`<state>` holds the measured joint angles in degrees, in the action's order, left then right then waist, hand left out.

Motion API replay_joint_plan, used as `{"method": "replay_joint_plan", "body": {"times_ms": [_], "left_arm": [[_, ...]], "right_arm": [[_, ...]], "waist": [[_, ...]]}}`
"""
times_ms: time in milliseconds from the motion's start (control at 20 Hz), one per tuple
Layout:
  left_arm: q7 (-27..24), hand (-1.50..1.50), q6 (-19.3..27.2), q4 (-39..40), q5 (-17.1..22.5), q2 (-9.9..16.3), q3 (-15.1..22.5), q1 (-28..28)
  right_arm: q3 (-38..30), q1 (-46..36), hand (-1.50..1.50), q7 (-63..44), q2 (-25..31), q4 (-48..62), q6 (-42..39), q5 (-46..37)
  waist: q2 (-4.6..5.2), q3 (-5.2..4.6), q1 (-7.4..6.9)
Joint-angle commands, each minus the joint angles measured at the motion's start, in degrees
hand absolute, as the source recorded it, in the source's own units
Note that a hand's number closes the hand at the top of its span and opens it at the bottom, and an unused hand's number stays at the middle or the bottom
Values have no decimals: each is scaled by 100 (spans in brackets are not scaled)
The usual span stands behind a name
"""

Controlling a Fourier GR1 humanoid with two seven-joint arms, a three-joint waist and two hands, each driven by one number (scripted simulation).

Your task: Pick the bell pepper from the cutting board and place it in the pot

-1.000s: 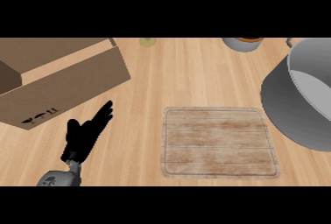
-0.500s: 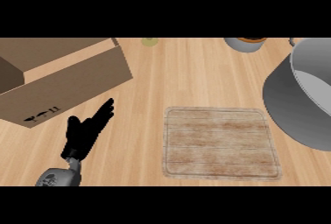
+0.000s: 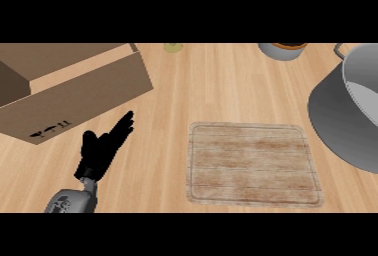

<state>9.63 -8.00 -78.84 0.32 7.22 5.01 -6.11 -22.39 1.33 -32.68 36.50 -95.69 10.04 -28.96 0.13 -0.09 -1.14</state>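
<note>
The wooden cutting board (image 3: 252,164) lies flat in the lower middle of the head view, and nothing rests on it. No bell pepper shows anywhere. The big grey pot (image 3: 347,115) stands at the right edge, partly cut off; its inside is mostly out of sight. My left hand (image 3: 103,147) hovers over the counter left of the board, fingers straight and pointing up-right, holding nothing. My right hand does not show.
A large open cardboard box (image 3: 70,87) fills the upper left, close to my left hand's fingertips. A small grey bowl (image 3: 282,50) with something orange-brown sits at the top right. A small greenish object (image 3: 173,47) lies at the top edge.
The whole view has slid slightly to the right in the picture; my left hand keeps its open pose.
</note>
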Motion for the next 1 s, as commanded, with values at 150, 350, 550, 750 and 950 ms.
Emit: {"method": "replay_joint_plan", "body": {"times_ms": [150, 350, 550, 750, 950], "left_arm": [[-240, 0, -133, 171, -21, 107, -128, -31], [-374, 0, -264, 218, 24, 110, -82, 147], [-100, 0, -214, -130, -6, 45, 41, 216], [-25, 0, 2, 16, -152, -139, 105, -37], [-205, 0, -194, 151, -50, 66, -69, 88]], "right_arm": [[754, -1866, 150, -256, 384, 1851, -551, -517], [1167, -1903, 150, -394, 825, 2654, -907, -1308], [1546, -2640, 150, -369, 878, 3945, -1289, -1697], [1497, -3356, 150, -1092, 211, 4640, -2201, -1198], [1281, -3693, -150, -1231, -81, 5749, -2004, -1210]], "waist": [[14, 8, -15], [39, 6, -101], [50, 16, -199], [45, 13, -163], [48, 17, -102]]}}
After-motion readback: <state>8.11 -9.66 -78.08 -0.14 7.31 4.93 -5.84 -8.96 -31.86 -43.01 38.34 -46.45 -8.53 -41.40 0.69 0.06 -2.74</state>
